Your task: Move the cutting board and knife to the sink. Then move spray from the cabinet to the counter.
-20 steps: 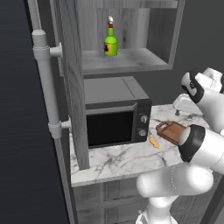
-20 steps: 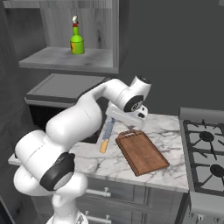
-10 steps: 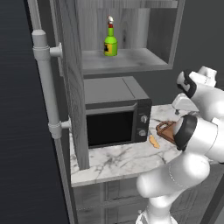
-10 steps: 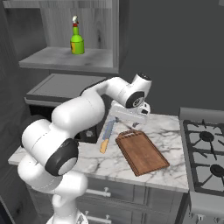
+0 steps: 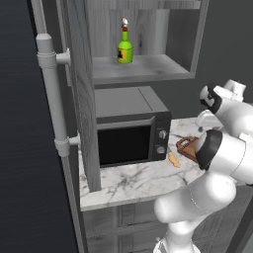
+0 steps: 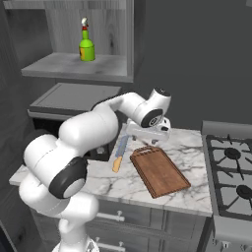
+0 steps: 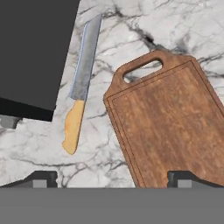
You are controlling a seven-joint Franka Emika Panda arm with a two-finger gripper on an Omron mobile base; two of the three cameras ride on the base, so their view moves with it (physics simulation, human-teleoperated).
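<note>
A: Where did the cutting board (image 6: 160,171) lie?

B: Flat on the counter (image 6: 197,147), the knife (image 7: 81,83) just beside it and apart. The gripper (image 7: 111,177) hung above, jaws spread wide, empty.

A: How would the board handle?

B: Stiff and probably fairly heavy; its slotted handle end looked the best hold.

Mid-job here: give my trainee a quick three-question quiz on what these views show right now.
1. True or false: the knife lies on top of the cutting board.
2. Where is the spray? A) in the cabinet niche B) on the counter C) in the sink
3. Fill in: the gripper hovers above the board's handle end with its jaws ____.

Key: 1 false, it lies beside the board on the marble, between it and the microwave. 2 A. 3 open.
</note>
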